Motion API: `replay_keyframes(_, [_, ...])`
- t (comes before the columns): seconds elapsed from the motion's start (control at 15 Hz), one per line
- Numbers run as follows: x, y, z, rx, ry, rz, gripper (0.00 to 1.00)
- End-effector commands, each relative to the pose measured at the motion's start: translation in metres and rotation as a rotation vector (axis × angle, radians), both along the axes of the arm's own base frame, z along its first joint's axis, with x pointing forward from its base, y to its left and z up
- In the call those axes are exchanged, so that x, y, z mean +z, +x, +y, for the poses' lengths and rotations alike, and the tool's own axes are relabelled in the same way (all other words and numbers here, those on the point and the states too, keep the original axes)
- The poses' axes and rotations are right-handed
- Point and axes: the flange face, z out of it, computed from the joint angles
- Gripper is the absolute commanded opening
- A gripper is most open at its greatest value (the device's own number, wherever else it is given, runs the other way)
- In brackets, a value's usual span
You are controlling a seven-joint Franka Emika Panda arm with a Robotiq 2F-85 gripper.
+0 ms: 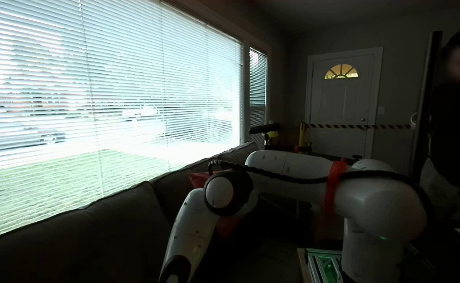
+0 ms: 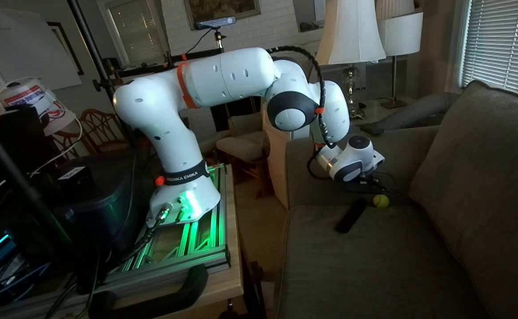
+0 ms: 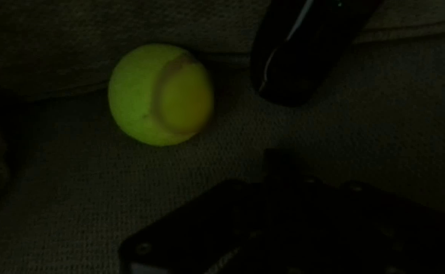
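Wrist view is very dark, but I can see the claw (image 3: 279,161) at its lower part, and it is narrow: the two fingers are together at the tip. Beyond them, up and to the left in that view, a yellow-green tennis ball (image 3: 161,95) rests on the seat cushion (image 3: 74,213), close to the seam (image 3: 405,33). Ball and fingertips are apart. To the right of the ball, near but separate, lies a long black object (image 3: 306,53) with a rounded end; it resembles a remote control, though its details are too dim to read.

In an exterior view, the white arm (image 2: 232,75) extends from its wood-topped stand (image 2: 236,248) over the sofa (image 2: 476,155), and its wrist (image 2: 347,161) is bent low beside the armrest (image 2: 405,150). The ball appears a little below the claw there, near this armrest, with the black object lying slanted on the seat cushion. In both exterior views, an orange-red band (image 2: 186,86) goes around the arm. In an exterior view, a person (image 1: 456,133) in a dark top stands at the right edge, and striped tape (image 1: 356,126) passes across a white door (image 1: 336,98).
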Motion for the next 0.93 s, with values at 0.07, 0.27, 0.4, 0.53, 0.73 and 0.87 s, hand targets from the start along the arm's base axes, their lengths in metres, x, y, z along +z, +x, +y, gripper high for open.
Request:
replay_keyframes(0.07, [0.048, -0.001, 0.0, 0.078, 0.056, -0.022, 0.0])
replay_keyframes(0.27, [0.072, 0.004, -0.009, 0.108, 0.015, -0.057, 0.0])
replay_keyframes(0.4, [0.086, 0.006, -0.014, 0.153, -0.031, -0.039, 0.0])
replay_keyframes(0.53, [0.091, 0.009, -0.027, 0.186, -0.124, -0.028, 0.0])
replay_keyframes(0.73, [0.087, 0.012, -0.045, 0.232, -0.262, -0.02, 0.0])
replay_keyframes(0.87, [0.076, 0.011, -0.054, 0.252, -0.335, -0.024, 0.0])
